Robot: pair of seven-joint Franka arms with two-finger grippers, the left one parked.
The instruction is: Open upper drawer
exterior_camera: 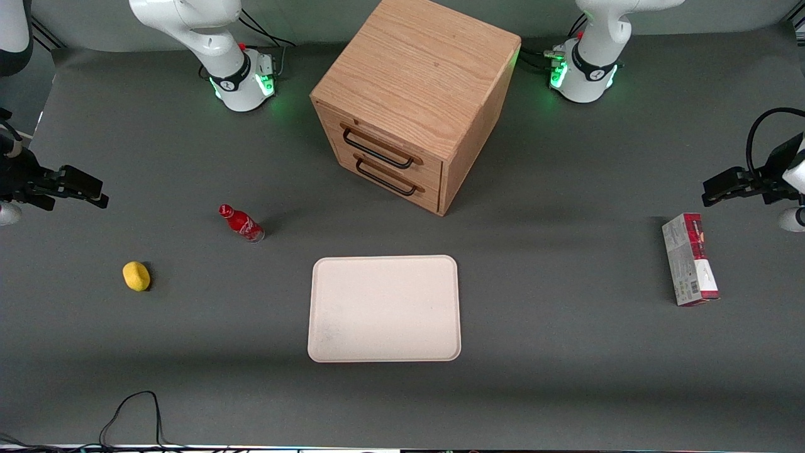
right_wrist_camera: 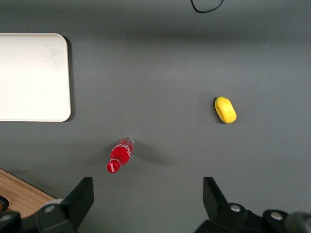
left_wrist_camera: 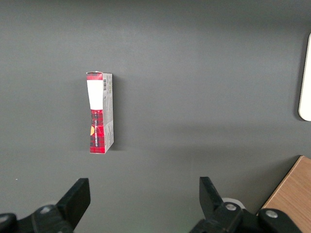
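Note:
The light oak cabinet point(exterior_camera: 418, 69) stands at the middle of the table, farther from the front camera than the tray. Its upper drawer point(exterior_camera: 377, 142) is shut, with a long thin black bar handle point(exterior_camera: 376, 151) across its front. The matching bottom drawer point(exterior_camera: 387, 179) under it is shut too. My gripper point(exterior_camera: 100, 196) hovers high over the working arm's end of the table, well away from the cabinet, and holds nothing. In the right wrist view the gripper point(right_wrist_camera: 148, 199) is open, with bare mat between the fingers, and a corner of the cabinet point(right_wrist_camera: 19, 196) shows.
A red bottle point(exterior_camera: 241, 223) stands in front of the drawers, between cabinet and gripper. A yellow lemon point(exterior_camera: 136, 276) lies nearer the camera. A cream tray point(exterior_camera: 384, 308) sits in front of the cabinet. A red and grey carton point(exterior_camera: 689, 259) lies toward the parked arm's end.

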